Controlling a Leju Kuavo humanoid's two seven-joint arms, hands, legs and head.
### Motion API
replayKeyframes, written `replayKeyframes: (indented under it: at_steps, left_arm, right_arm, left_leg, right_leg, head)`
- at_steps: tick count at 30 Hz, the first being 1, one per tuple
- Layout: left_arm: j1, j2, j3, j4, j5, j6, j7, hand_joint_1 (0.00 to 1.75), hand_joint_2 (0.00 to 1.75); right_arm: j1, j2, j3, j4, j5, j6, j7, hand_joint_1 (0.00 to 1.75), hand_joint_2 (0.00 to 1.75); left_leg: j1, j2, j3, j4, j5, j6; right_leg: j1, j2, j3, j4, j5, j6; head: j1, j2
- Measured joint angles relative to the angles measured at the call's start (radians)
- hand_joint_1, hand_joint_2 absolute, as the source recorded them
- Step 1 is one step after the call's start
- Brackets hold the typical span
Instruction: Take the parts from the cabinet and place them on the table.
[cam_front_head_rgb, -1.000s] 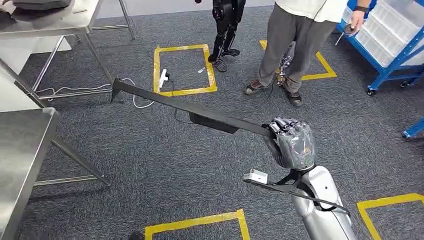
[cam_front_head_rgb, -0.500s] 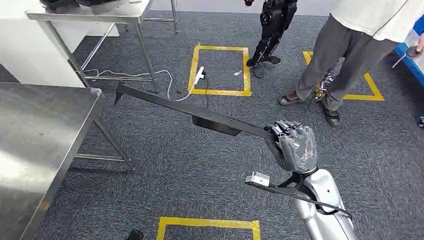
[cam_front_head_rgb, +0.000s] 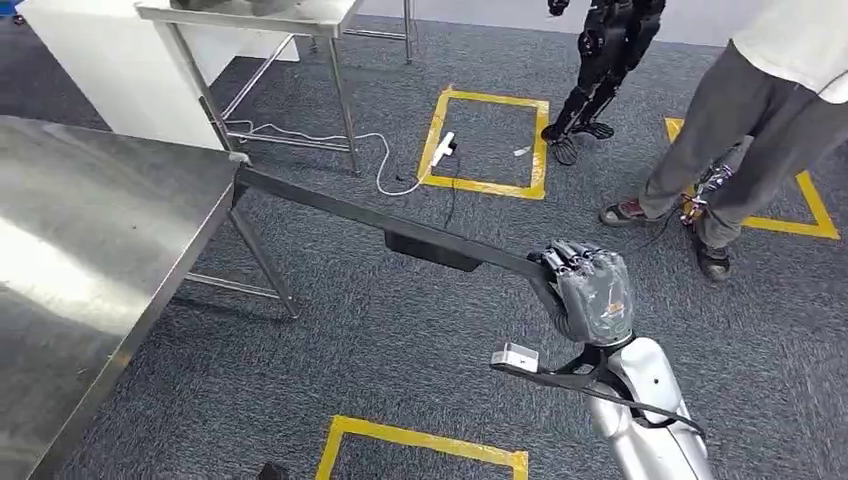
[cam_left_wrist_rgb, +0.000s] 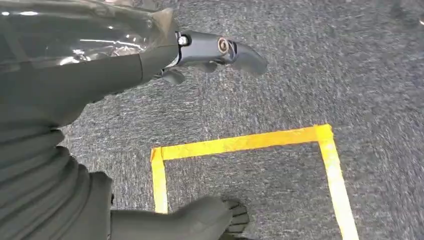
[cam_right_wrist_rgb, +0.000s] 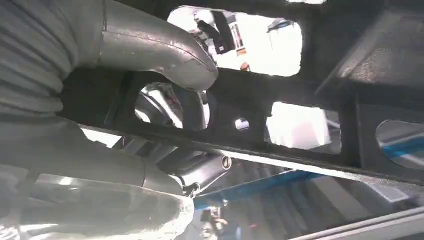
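Observation:
My right hand (cam_front_head_rgb: 590, 290) grips one end of a long, flat black part (cam_front_head_rgb: 400, 225) and holds it out level above the carpet. The part's far tip sits right at the corner of the steel table (cam_front_head_rgb: 90, 250) on my left. From the right wrist, the black part (cam_right_wrist_rgb: 300, 100) is a frame with cut-outs, and my thumb (cam_right_wrist_rgb: 150, 45) is curled over one of its bars. My left hand (cam_left_wrist_rgb: 75, 85) hangs over the floor with its fingers apart and nothing in it.
A second steel table (cam_front_head_rgb: 250, 12) stands behind, with a white cable and power strip (cam_front_head_rgb: 443, 150) on the carpet beside it. A person's legs (cam_front_head_rgb: 740, 130) and a dark robot's legs (cam_front_head_rgb: 600, 50) are at the back right. Yellow tape squares (cam_front_head_rgb: 490, 140) mark the floor.
The whole view has swung to the left: the steel table now takes up much more of the left side, and the person has slid to the right. My right hand still holds the part the same way.

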Motion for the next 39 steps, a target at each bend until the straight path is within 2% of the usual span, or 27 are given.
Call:
replayKeyframes:
  at_steps: [1, 4, 5, 6, 7, 9, 10, 11, 12, 14, 15, 16, 19, 20, 22, 23, 25, 26, 27, 29, 30, 31, 34, 35, 36, 37, 39]
  left_arm:
    - [-0.002, 0.0, 0.0, 0.0, 0.0, 0.0, 0.001, 0.0, 1.75]
    - [0.001, 0.001, 0.0, 0.0, 0.0, 0.0, 0.002, 0.0, 1.75]
    - [0.002, 0.001, 0.0, 0.0, 0.0, 0.0, 0.002, 0.0, 1.75]
    - [0.002, -0.001, 0.0, 0.0, 0.0, 0.001, 0.002, 0.0, 1.75]
    - [-0.001, -0.001, 0.0, 0.0, 0.0, 0.0, 0.002, 0.0, 1.75]
    - [-0.004, -0.004, 0.0, 0.0, -0.001, -0.003, 0.011, 0.0, 1.75]
    - [-0.003, -0.004, 0.0, 0.0, -0.007, -0.01, 0.029, 0.0, 1.75]
    - [0.0, -0.004, 0.0, 0.001, -0.012, -0.017, 0.049, 0.0, 1.75]
    - [0.001, -0.003, 0.0, 0.002, -0.017, -0.026, 0.086, 0.0, 1.75]
    - [0.002, -0.003, 0.0, 0.003, -0.021, -0.055, 0.161, 0.0, 1.75]
    - [0.002, -0.002, 0.0, 0.003, -0.021, -0.068, 0.197, 0.0, 1.75]
    - [0.001, -0.001, 0.0, 0.003, -0.021, -0.091, 0.254, 0.0, 1.75]
    - [0.017, 0.005, 0.0, 0.008, -0.033, -0.14, 0.413, 0.0, 1.75]
    - [0.025, 0.01, 0.0, 0.011, -0.038, -0.157, 0.45, 0.0, 1.75]
    - [0.032, 0.013, 0.0, 0.012, -0.042, -0.171, 0.491, 0.0, 1.75]
    - [0.031, 0.015, 0.0, 0.012, -0.047, -0.177, 0.506, 0.0, 1.75]
    - [0.03, 0.016, 0.0, 0.013, -0.052, -0.181, 0.523, 0.0, 1.75]
    - [0.032, 0.016, 0.0, 0.013, -0.053, -0.184, 0.529, 0.0, 1.75]
    - [0.034, 0.017, 0.0, 0.013, -0.055, -0.185, 0.536, 0.0, 1.75]
    - [0.034, 0.021, 0.0, 0.014, -0.06, -0.185, 0.546, 0.0, 1.75]
    - [0.033, 0.023, 0.0, 0.014, -0.061, -0.185, 0.549, 0.0, 1.75]
    - [0.03, 0.024, 0.0, 0.014, -0.062, -0.185, 0.554, 0.0, 1.75]
    - [0.031, 0.024, 0.0, 0.014, -0.063, -0.185, 0.555, 0.0, 1.75]
    - [0.031, 0.025, 0.0, 0.014, -0.063, -0.185, 0.556, 0.0, 1.75]
    - [0.032, 0.025, 0.0, 0.014, -0.063, -0.185, 0.556, 0.0, 1.75]
    - [0.031, 0.025, 0.0, 0.014, -0.063, -0.185, 0.557, 0.0, 1.75]
    - [0.027, 0.026, 0.0, 0.014, -0.064, -0.185, 0.557, 0.0, 1.75]
  right_arm:
    - [-0.002, 0.0, -0.004, -0.001, 0.0, 0.0, 0.0, 1.69, 1.75]
    - [-0.001, 0.003, -0.005, -0.002, 0.0, 0.0, 0.001, 1.69, 1.75]
    - [-0.002, 0.003, -0.005, -0.005, 0.001, 0.0, 0.001, 1.69, 1.75]
    - [-0.003, 0.002, -0.006, -0.006, 0.001, 0.0, 0.001, 1.69, 1.75]
    - [-0.003, 0.002, -0.007, -0.006, 0.0, 0.0, 0.001, 1.69, 1.75]
    - [0.003, -0.001, -0.008, -0.006, 0.0, 0.0, 0.002, 1.69, 1.75]
    - [0.006, -0.003, -0.009, -0.006, 0.001, 0.0, 0.003, 1.69, 1.75]
    - [0.006, -0.003, -0.01, -0.006, 0.003, 0.001, 0.003, 1.69, 1.75]
    - [0.006, -0.003, -0.01, -0.006, 0.004, 0.002, 0.003, 1.69, 1.75]
    - [0.005, -0.003, -0.01, -0.006, 0.007, 0.008, 0.003, 1.69, 1.75]
    - [0.004, -0.003, -0.01, -0.006, 0.01, 0.012, 0.003, 1.69, 1.75]
    - [0.003, -0.002, -0.009, -0.006, 0.011, 0.017, 0.003, 1.69, 1.75]
    - [-0.003, 0.007, -0.005, -0.006, 0.016, 0.021, 0.003, 1.69, 1.75]
    - [-0.011, 0.014, -0.003, -0.005, 0.016, 0.025, 0.003, 1.69, 1.75]
    - [-0.022, 0.022, 0.001, -0.005, 0.018, 0.031, 0.004, 1.69, 1.75]
    - [-0.023, 0.023, 0.002, -0.004, 0.016, 0.032, 0.005, 1.69, 1.75]
    - [-0.027, 0.027, 0.002, -0.001, 0.016, 0.034, 0.007, 1.69, 1.75]
    - [-0.029, 0.029, 0.002, 0.002, 0.016, 0.035, 0.008, 1.69, 1.75]
    - [-0.032, 0.03, 0.004, 0.003, 0.016, 0.036, 0.008, 1.69, 1.75]
    - [-0.043, 0.033, 0.009, 0.007, 0.015, 0.042, 0.008, 1.69, 1.75]
    - [-0.053, 0.035, 0.011, 0.009, 0.014, 0.048, 0.008, 1.69, 1.75]
    - [-0.06, 0.037, 0.011, 0.01, 0.014, 0.052, 0.009, 1.69, 1.75]
    - [-0.075, 0.04, 0.015, 0.016, 0.012, 0.053, 0.013, 1.69, 1.75]
    - [-0.078, 0.043, 0.016, 0.017, 0.012, 0.054, 0.013, 1.69, 1.75]
    - [-0.081, 0.043, 0.017, 0.018, 0.012, 0.054, 0.014, 1.69, 1.75]
    - [-0.083, 0.043, 0.018, 0.02, 0.012, 0.054, 0.014, 1.69, 1.75]
    - [-0.083, 0.041, 0.019, 0.026, 0.011, 0.054, 0.014, 1.69, 1.75]
  left_leg:
    - [-0.004, -0.013, -0.001, -0.005, 0.007, 0.003]
    - [-0.01, -0.049, -0.009, -0.01, 0.013, 0.014]
    - [0.007, -0.061, 0.003, -0.026, 0.026, 0.024]
    - [0.005, -0.07, 0.004, -0.032, 0.029, 0.026]
    - [0.008, -0.079, 0.003, -0.033, 0.034, 0.033]
    - [0.01, -0.109, -0.001, -0.033, 0.036, 0.034]
    - [0.01, -0.124, -0.002, -0.032, 0.038, 0.031]
    - [0.011, -0.138, -0.003, -0.032, 0.04, 0.028]
    - [0.013, -0.153, -0.003, -0.032, 0.041, 0.026]
    - [0.02, -0.183, -0.003, -0.029, 0.044, 0.016]
    - [0.021, -0.196, -0.008, -0.028, 0.045, 0.006]
    - [0.017, -0.209, -0.016, -0.02, 0.042, -0.003]
    - [0.024, -0.236, -0.026, -0.035, 0.059, -0.026]
    - [0.03, -0.242, -0.03, -0.032, 0.058, -0.029]
    - [0.021, -0.132, -0.065, 0.046, 0.0, -0.031]
    - [0.021, -0.107, -0.103, 0.125, -0.042, -0.033]
    - [0.022, -0.091, -0.178, 0.287, -0.109, -0.034]
    - [0.022, -0.09, -0.185, 0.306, -0.107, -0.034]
    - [0.022, -0.088, -0.168, 0.277, -0.088, -0.032]
    - [0.02, -0.067, -0.072, 0.118, -0.017, -0.023]
    - [0.016, -0.021, -0.013, 0.025, 0.01, -0.014]
    - [0.006, 0.01, 0.003, -0.01, 0.004, -0.01]
    - [-0.001, -0.033, -0.008, -0.01, 0.008, 0.0]
    - [-0.001, -0.046, -0.003, -0.02, 0.014, 0.009]
    - [0.011, -0.055, 0.006, -0.029, 0.023, 0.017]
    - [0.012, -0.066, 0.005, -0.032, 0.029, 0.026]
    - [0.012, -0.094, 0.003, -0.032, 0.031, 0.029]
  right_leg:
    - [0.011, -0.009, -0.004, 0.002, -0.004, 0.006]
    - [0.007, -0.042, 0.0, -0.002, -0.003, 0.012]
    - [0.012, -0.026, -0.009, 0.006, -0.011, 0.021]
    - [0.004, 0.033, -0.013, 0.03, -0.028, 0.021]
    - [-0.002, 0.075, -0.042, 0.092, -0.06, 0.017]
    - [-0.009, 0.098, -0.12, 0.26, -0.124, 0.018]
    - [-0.014, 0.098, -0.146, 0.313, -0.134, 0.025]
    - [-0.019, 0.098, -0.149, 0.316, -0.127, 0.033]
    - [-0.024, 0.098, -0.129, 0.273, -0.104, 0.044]
    - [-0.041, 0.116, -0.043, 0.092, -0.028, 0.071]
    - [-0.052, 0.168, -0.008, 0.014, -0.005, 0.08]
    - [-0.042, 0.181, 0.0, -0.002, -0.004, 0.072]
    - [-0.033, 0.149, -0.004, 0.0, 0.004, 0.054]
    - [-0.048, 0.135, -0.003, -0.004, 0.01, 0.045]
    - [-0.039, 0.114, -0.003, -0.004, 0.011, 0.024]
    - [-0.034, 0.099, -0.004, -0.004, 0.01, 0.019]
    - [-0.024, 0.064, -0.006, -0.004, 0.007, 0.015]
    - [-0.022, 0.05, -0.007, -0.004, 0.007, 0.015]
    - [-0.021, 0.037, -0.007, -0.004, 0.007, 0.015]
    - [-0.019, 0.013, -0.006, -0.004, 0.006, 0.015]
    - [-0.016, 0.003, -0.004, -0.004, 0.006, 0.015]
    - [-0.004, -0.006, -0.006, 0.0, 0.003, 0.02]
    - [-0.008, -0.038, -0.001, -0.006, 0.001, 0.029]
    - [-0.001, -0.05, 0.006, -0.007, -0.001, 0.036]
    - [-0.006, -0.008, -0.01, 0.007, -0.01, 0.042]
    - [-0.009, 0.055, -0.025, 0.051, -0.034, 0.038]
    - [-0.017, 0.092, -0.099, 0.208, -0.099, 0.033]
  head:
    - [0.002, 0.0]
    - [0.0, 0.0]
    - [0.001, 0.0]
    - [0.003, 0.0]
    - [0.002, 0.0]
    - [0.008, 0.0]
    - [0.007, 0.0]
    - [0.007, 0.0]
    - [0.007, 0.0]
    - [0.007, 0.0]
    - [0.009, 0.0]
    - [0.011, 0.0]
    - [0.008, 0.0]
    - [0.007, 0.0]
    - [-0.003, 0.0]
    - [-0.003, 0.0]
    - [-0.003, 0.0]
    - [-0.003, 0.0]
    - [-0.003, 0.0]
    - [-0.004, 0.0]
    - [-0.004, 0.0]
    - [-0.004, 0.0]
    - [-0.001, 0.0]
    - [-0.002, 0.0]
    - [-0.002, 0.0]
    - [0.0, 0.0]
    - [0.005, 0.0]
